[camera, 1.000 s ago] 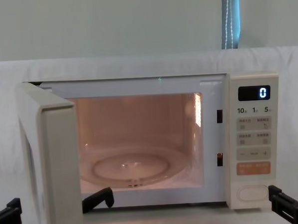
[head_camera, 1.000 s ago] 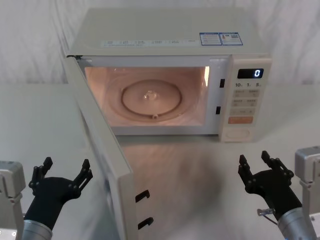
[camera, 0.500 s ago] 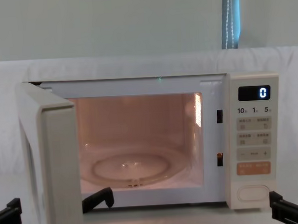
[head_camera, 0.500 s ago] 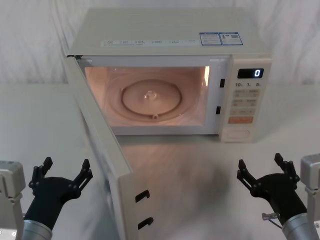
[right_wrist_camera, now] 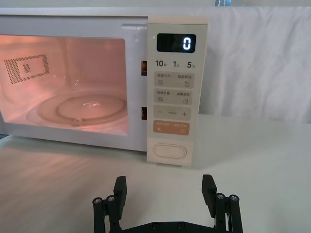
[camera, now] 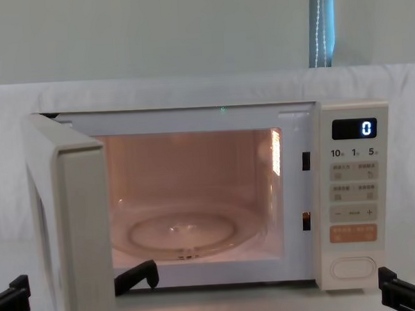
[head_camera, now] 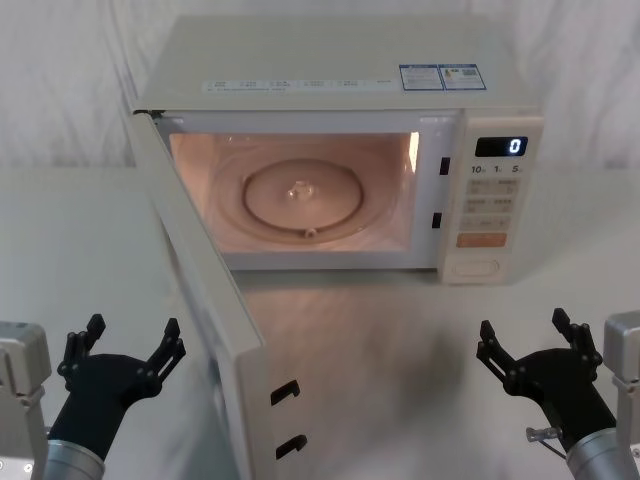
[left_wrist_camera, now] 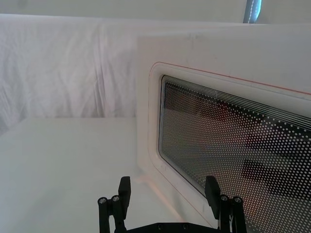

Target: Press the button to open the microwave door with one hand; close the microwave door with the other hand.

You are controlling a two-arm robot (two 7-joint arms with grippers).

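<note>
Judging by how things lie, the first half of the task is done and the second is not yet begun: the microwave door [head_camera: 205, 300] stands swung wide on its left hinge, its latch hooks facing the robot, and the cavity glows orange with the glass turntable [head_camera: 302, 197] in plain sight. What remains is to push that door shut.

On the robot's left, the left gripper [head_camera: 127, 345] hovers low over the counter [head_camera: 400, 340], near the robot and just beside the outer face of the open door. Its fingers are spread wide and hold nothing. From the left wrist view the dark dotted window of the door fills the space just ahead of the gripper [left_wrist_camera: 167, 189], so this arm seems well placed to press on the panel and swing it closed; it is not touching the door.

Further right, the microwave [head_camera: 340, 70] sits at the back of the counter, with the button [head_camera: 474, 267] at the bottom of the control panel, below the orange key [head_camera: 480, 240]. The display [head_camera: 501, 146] reads 0.

On the robot's right, the right gripper [head_camera: 528, 335] hangs low near the robot, fingers spread and empty, well apart from the button it faces in the right wrist view [right_wrist_camera: 167, 151].
</note>
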